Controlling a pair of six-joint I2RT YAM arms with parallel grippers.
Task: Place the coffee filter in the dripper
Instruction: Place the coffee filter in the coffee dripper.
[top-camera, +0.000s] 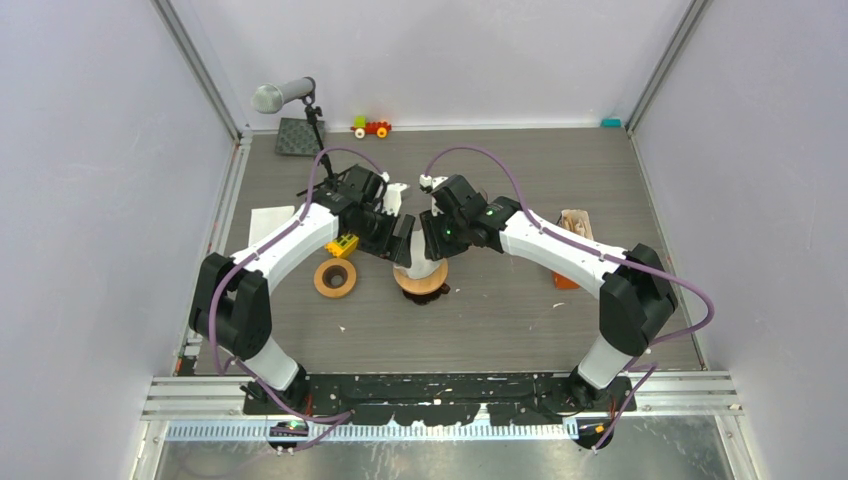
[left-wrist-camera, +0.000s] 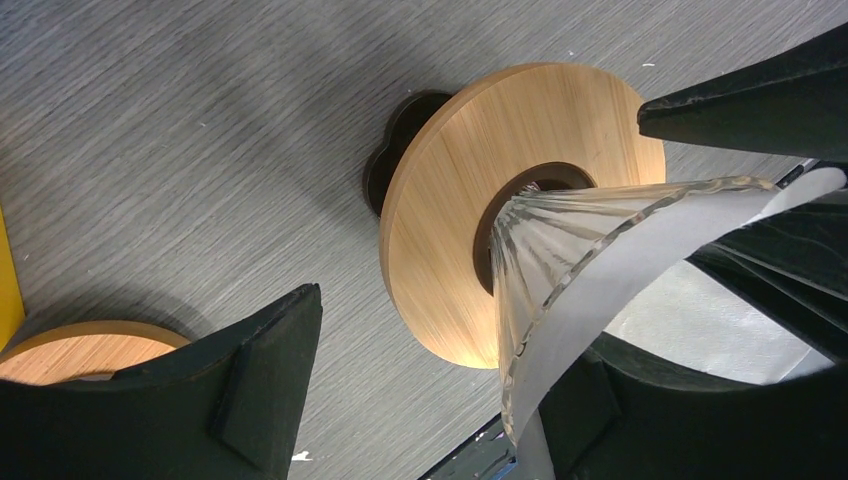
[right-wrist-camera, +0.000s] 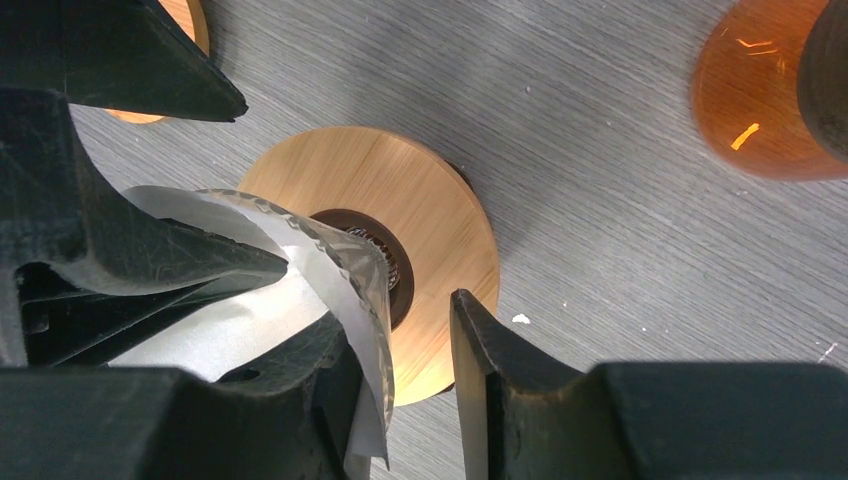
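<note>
Dripper (top-camera: 420, 272) stands on the table (top-camera: 560, 320) between the arms, with the white coffee filter (left-wrist-camera: 640, 250) lying inside its glass cone. Left pincer (left-wrist-camera: 505, 280) and right pincer (right-wrist-camera: 400, 330) both gape, each straddling the rim.

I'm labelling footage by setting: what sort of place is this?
Probably a lab test cell for robot recording, not a kitchen: plain wall panels in aluminium framing box in the table, a microphone stands at the back left, and the left arm and right arm are bolted to a base plate.
</note>
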